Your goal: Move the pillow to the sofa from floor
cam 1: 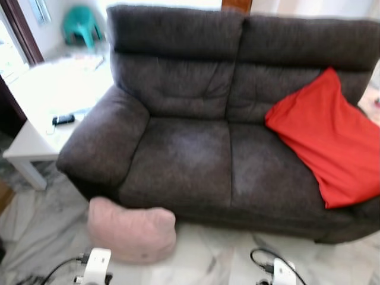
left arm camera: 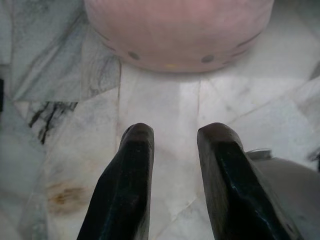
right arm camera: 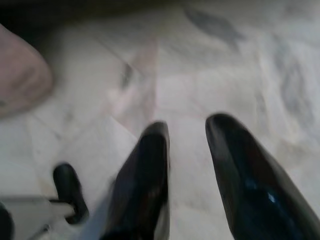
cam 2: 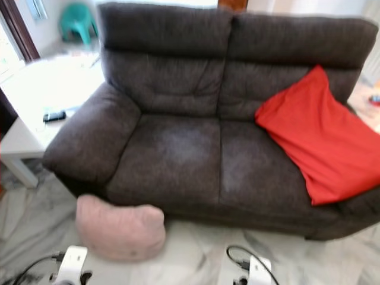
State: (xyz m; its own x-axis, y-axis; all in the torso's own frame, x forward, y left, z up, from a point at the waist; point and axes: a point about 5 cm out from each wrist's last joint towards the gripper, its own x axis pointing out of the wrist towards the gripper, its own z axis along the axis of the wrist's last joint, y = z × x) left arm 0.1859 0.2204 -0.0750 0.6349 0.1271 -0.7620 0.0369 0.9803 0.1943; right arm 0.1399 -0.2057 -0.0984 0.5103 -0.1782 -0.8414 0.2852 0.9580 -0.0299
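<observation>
A pale pink pillow point(cam 1: 133, 230) lies on the marble floor against the front of the dark grey sofa point(cam 1: 190, 160), below its left armrest. In the left wrist view the pink pillow point(left arm camera: 177, 30) is just ahead of my left gripper point(left arm camera: 175, 135), whose two black fingers stand open over bare floor, a short gap short of the pillow. My right gripper point(right arm camera: 187, 130) is open above the floor, and the pillow's edge point(right arm camera: 20, 75) shows off to one side. Both wrists show at the bottom of the eye views, left point(cam 1: 97, 266) and right point(cam 1: 283, 273).
A red cushion point(cam 1: 329, 139) leans on the sofa's right seat and armrest. A white low table point(cam 1: 53, 101) with a dark phone point(cam 1: 63, 119) stands left of the sofa. A teal stool point(cam 1: 81, 24) is far back. The sofa's left seat is bare.
</observation>
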